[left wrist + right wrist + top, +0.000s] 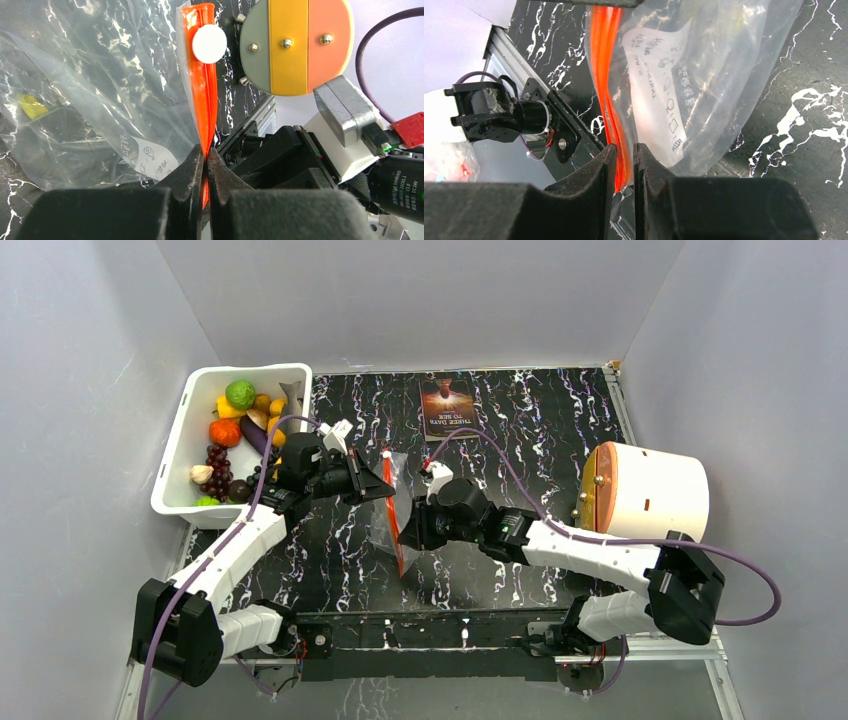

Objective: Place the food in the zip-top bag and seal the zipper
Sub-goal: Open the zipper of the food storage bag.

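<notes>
The clear zip-top bag is held up on edge between my two grippers, mid-table. Its red-orange zipper runs front to back. My left gripper is shut on the zipper; in the left wrist view the strip rises from between the closed jaws to a white round tab. My right gripper grips the strip nearer the front; in the right wrist view the zipper sits between narrow jaws. The bag's label shows. A yellow piece lies inside the bag.
A white tub with several toy fruits and vegetables stands at the back left. A white cylinder with an orange, yellow and grey face lies at the right. A dark booklet lies at the back.
</notes>
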